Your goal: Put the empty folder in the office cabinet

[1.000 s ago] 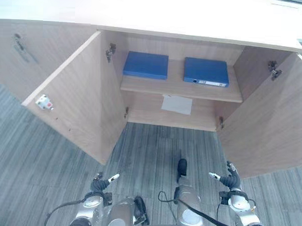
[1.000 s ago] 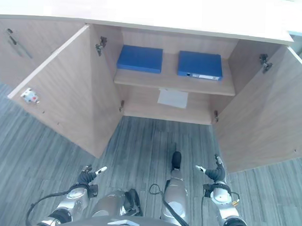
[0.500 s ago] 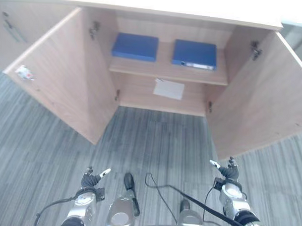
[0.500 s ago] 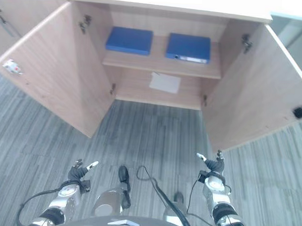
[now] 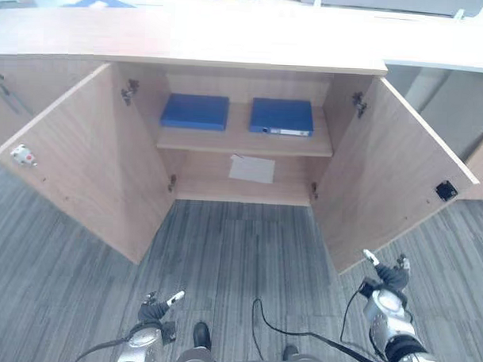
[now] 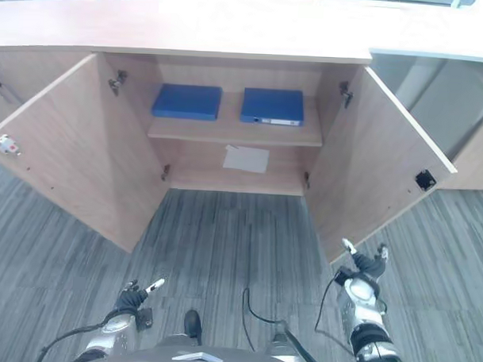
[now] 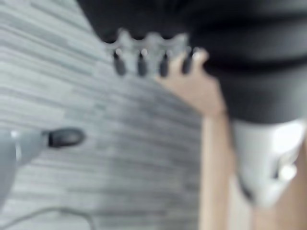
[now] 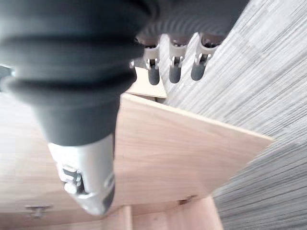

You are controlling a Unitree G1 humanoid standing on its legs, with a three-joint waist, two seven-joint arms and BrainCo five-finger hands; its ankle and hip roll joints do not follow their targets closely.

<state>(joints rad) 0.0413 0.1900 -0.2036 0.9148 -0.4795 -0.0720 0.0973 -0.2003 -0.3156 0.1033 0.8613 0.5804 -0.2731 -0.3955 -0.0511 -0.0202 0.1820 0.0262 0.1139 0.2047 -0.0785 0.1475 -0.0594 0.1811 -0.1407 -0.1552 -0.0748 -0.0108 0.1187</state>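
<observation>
Near edge of the scene: left hand (image 5: 152, 314) low at near left, fingers loosely extended and holding nothing; in the left wrist view its fingers (image 7: 140, 62) hang straight over bare grey floor (image 5: 239, 252). Right hand (image 5: 385, 274) at near right, just beside the outer edge of the open right door (image 5: 388, 186), fingers likewise relaxed and empty; in the right wrist view the fingertips (image 8: 175, 72) point toward that door panel. Both hands are well apart from the cabinet interior. Beyond the floor, the cabinet (image 5: 190, 48) stands with both doors swung wide, the left door (image 5: 75, 171) angled out to the left. A sheet of paper (image 5: 251, 169) lies on the lower shelf. On the upper shelf (image 5: 243, 141), far and straight ahead, two blue folders lie flat side by side: left folder (image 5: 195, 111) and right folder (image 5: 281, 116), the latter with its labelled spine facing near, long axis running left to right. Judgement: folders appear already stowed; neither hand is clearly nearer.
</observation>
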